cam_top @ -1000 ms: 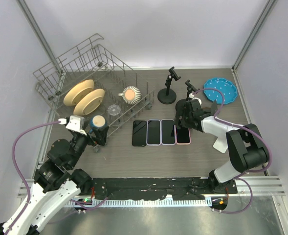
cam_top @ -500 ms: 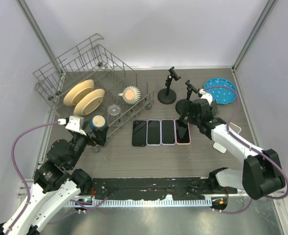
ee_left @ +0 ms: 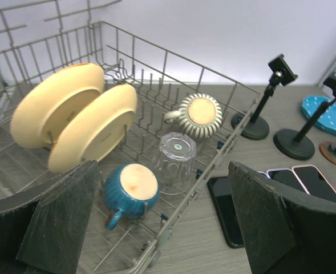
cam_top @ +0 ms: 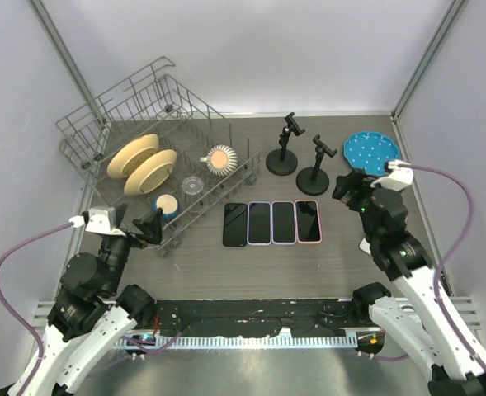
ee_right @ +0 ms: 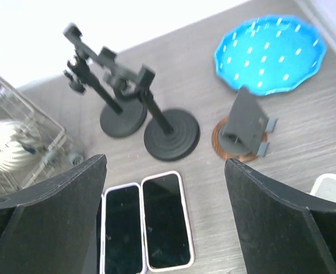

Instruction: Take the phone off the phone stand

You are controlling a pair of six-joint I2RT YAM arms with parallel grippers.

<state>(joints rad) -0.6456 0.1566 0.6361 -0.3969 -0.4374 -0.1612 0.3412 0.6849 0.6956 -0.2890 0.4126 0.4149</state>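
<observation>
While both arms hold their grippers well above the table, the pink-cased phone (cam_top: 308, 221) lies flat (dark screen up) at the right end of a row with three other phones (cam_top: 260, 223). Its long axis runs near to far, and its far end sits just short of the closer phone stand (cam_top: 313, 175). The right gripper (cam_top: 347, 190), fingers spread wide, hangs right of that stand. The left gripper (cam_top: 134, 223), also spread wide, faces the dish rack (cam_top: 127, 91).
</observation>
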